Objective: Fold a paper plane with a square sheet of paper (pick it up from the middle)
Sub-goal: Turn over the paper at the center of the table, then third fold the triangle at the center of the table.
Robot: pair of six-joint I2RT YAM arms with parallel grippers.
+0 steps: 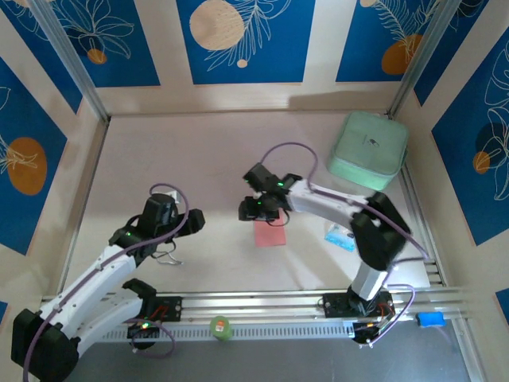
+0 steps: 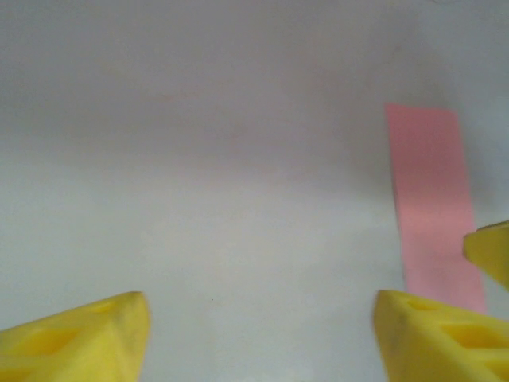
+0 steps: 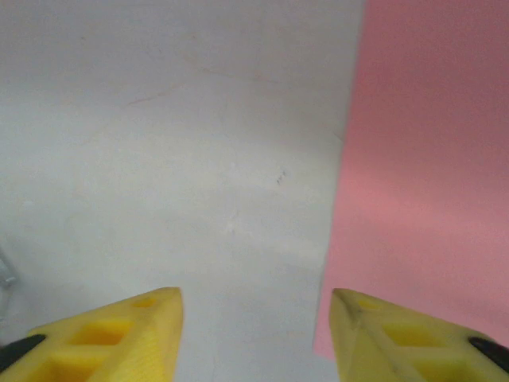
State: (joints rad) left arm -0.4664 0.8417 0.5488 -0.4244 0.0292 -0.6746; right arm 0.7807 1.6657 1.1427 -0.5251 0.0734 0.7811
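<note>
No text, number or brand can be read anywhere in these views. The mint-green case (image 1: 368, 146) carries a small dark mark at the centre of its lid, too small to make out as a letter or logo. The blue-and-white packet (image 1: 339, 236) lying on the worktop (image 1: 199, 159) has some printing on it, but it is too small and blurred to read.

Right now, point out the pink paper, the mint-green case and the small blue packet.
pink paper (image 1: 270, 235), top view, its bare near half.
mint-green case (image 1: 368, 146), top view, lid centre.
small blue packet (image 1: 338, 236), top view, its middle.
</note>
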